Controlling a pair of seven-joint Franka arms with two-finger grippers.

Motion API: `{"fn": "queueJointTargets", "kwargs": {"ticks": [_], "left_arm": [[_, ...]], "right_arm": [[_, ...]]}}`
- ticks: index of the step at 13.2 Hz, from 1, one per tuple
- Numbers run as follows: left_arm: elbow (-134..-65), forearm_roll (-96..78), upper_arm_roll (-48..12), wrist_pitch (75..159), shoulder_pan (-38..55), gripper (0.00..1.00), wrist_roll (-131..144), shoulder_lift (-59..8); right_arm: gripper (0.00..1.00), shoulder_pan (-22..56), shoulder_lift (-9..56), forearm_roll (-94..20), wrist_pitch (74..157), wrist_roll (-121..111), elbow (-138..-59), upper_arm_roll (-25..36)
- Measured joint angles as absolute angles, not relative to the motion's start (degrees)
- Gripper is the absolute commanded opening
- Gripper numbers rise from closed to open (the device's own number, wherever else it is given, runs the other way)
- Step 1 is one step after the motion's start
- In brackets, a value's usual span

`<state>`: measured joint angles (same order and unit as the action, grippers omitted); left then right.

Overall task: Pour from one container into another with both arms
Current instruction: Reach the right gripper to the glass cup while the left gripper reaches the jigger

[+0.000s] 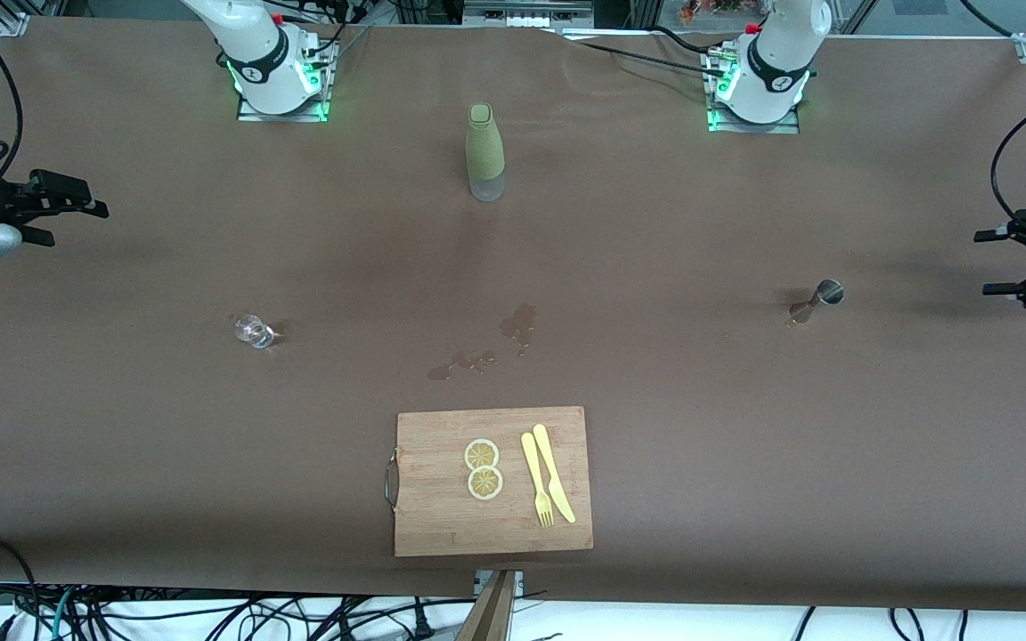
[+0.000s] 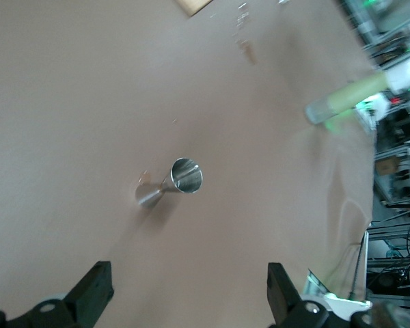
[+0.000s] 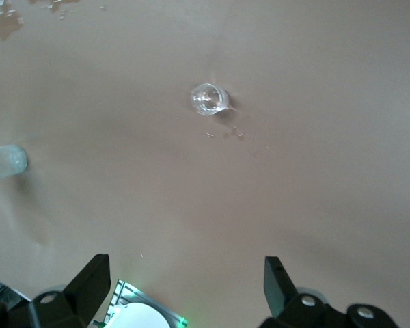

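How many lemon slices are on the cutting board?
2. Both round yellow lemon slices lie on the wooden cutting board, beside the yellow plastic fork: one farther from the front camera, the other touching it, nearer. None seem hidden.

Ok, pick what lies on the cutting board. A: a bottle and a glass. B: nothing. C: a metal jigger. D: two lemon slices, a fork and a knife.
D: the board bears two lemon slices, a fork and a knife; the bottle, glass and jigger stand on the table apart from it.
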<state>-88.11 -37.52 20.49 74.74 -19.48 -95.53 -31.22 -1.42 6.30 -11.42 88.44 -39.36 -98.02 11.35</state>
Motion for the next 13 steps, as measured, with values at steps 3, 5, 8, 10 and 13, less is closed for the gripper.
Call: {"fn": "queueJointTargets", "kwargs": {"ticks": [3,5,8,10,13], "left_arm": [[-92.7,-46.0,21.8,74.2,-22.3,1.00,-113.8,-37.6],[-93.5,-50.6,22.0,73.2,-24.0,1.00,-123.8,-41.6],[-93.4,-54.8,22.1,72.4,-25.8,1.00,-133.9,-45.1],[-93.2,-55.1,22.1,72.4,-26.0,1.00,-135.6,-45.3],[-93.2,-56.3,22.2,70.9,-27.6,1.00,-138.9,-46.4]], "right_arm": [[1.00,-2.9,9.5,-16.8,88.6,-52.6,-98.0,13.0],[1.00,-4.9,12.2,-20.5,89.0,-61.9,-98.0,13.2],[1.00,-7.9,16.4,-27.3,89.6,-77.5,-98.0,13.3],[1.00,-9.6,19.7,-32.6,89.8,-87.8,-98.1,13.3],[1.00,-10.9,25.6,-40.5,92.3,-105.3,-98.1,13.4]]}}
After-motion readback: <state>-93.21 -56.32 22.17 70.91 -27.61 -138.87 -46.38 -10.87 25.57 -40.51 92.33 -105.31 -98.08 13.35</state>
